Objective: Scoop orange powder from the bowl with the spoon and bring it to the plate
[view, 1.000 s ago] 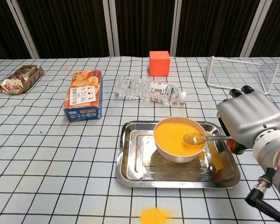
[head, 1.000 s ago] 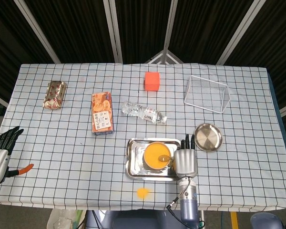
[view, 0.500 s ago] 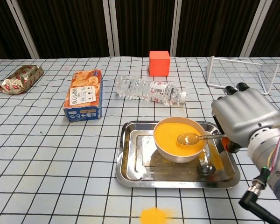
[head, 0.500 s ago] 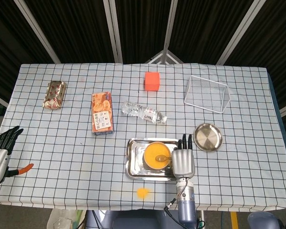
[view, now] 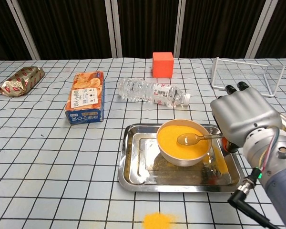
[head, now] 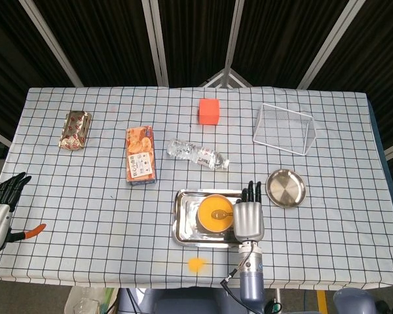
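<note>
A white bowl (view: 183, 156) of orange powder (view: 174, 138) stands in a steel tray (view: 133, 171), seen from above as the bowl (head: 214, 213) in the tray (head: 181, 229). My right hand (view: 243, 119) (head: 248, 216) grips a metal spoon (view: 189, 139) by its handle; the spoon's bowl hovers over the powder. The round steel plate (head: 285, 188) lies to the right of the tray. My left hand (head: 0, 206) is held open above the table's far left edge.
Spilled orange powder (view: 156, 221) lies in front of the tray. Behind it lie a water bottle (view: 152, 92), a biscuit box (view: 86, 102), a snack bag (view: 20, 80), an orange cube (view: 162, 64) and a wire rack (view: 245, 75). The orange tip on my left hand is its thumb.
My right hand has shifted left, carrying the spoon from the bowl's right rim toward the middle of the powder. The left hand stayed still.
</note>
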Controlling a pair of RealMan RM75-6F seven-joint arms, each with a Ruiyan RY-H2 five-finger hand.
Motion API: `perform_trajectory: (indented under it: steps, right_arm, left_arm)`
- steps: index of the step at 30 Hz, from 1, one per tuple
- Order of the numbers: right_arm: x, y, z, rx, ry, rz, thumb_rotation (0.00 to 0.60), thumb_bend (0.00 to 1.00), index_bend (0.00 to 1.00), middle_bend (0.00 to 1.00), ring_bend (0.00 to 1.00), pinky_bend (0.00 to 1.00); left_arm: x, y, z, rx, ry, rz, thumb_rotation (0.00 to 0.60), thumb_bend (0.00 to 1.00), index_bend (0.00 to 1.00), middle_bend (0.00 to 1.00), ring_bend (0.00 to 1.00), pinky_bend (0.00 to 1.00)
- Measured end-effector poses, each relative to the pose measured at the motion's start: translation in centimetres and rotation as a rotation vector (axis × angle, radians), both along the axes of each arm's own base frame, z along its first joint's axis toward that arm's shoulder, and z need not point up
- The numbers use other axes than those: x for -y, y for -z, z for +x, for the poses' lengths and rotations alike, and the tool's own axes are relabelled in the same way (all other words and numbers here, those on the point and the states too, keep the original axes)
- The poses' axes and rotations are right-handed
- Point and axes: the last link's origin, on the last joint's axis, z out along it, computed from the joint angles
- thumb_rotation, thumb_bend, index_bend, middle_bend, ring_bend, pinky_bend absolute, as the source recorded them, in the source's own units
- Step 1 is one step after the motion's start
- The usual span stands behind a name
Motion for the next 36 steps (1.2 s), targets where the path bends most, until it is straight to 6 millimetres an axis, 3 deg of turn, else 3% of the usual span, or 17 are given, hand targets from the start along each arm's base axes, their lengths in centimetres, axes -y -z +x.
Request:
perform_trajectory:
  steps: [3,11,22,27,30,36]
  right_arm:
    - [-0.2,0.3,0.1,-0.001,-0.004,0.005,0.600,0.51,0.59,0.24,0.00,0.00]
    - [-0.5,0.6,0.2,-0.030,-0.012,0.011,0.600,0.51,0.39,0.21,0.00,0.00]
    - [-1.0,0.4,0.2,-0.043,-0.011,0.018,0.600,0.49,0.30,0.19,0.00,0.00]
    - [-1.4,-0.3,0.4,-0.028,-0.046,0.023,0.600,0.41,0.33,0.19,0.00,0.00]
    - [-1.6,-1.2,0.3,-0.025,-0.089,0.019,0.600,0.40,0.41,0.19,0.00,0.00]
    - [-2.0,-2.3,-0.2,0.030,-0.149,0.049,0.600,0.40,0.47,0.20,0.00,0.02]
  left_arm:
    - [0.0,0.0,0.0,0.000,0.000,-0.004,0.600,0.01,0.00,0.00,0.00,0.00]
    - [0.0,0.0,0.0,0.001,0.000,-0.003,0.600,0.01,0.00,0.00,0.00,0.00]
    - [0.0,0.0,0.0,0.002,0.000,-0.004,0.600,0.01,0.00,0.00,0.00,0.00]
    - [-0.1,0.0,0.0,0.002,-0.001,-0.005,0.600,0.01,0.00,0.00,0.00,0.00]
    - [-0.1,0.0,0.0,0.001,-0.002,-0.006,0.600,0.01,0.00,0.00,0.00,0.00]
    - [0.0,0.1,0.1,-0.002,0.001,-0.001,0.600,0.01,0.00,0.00,0.00,0.00]
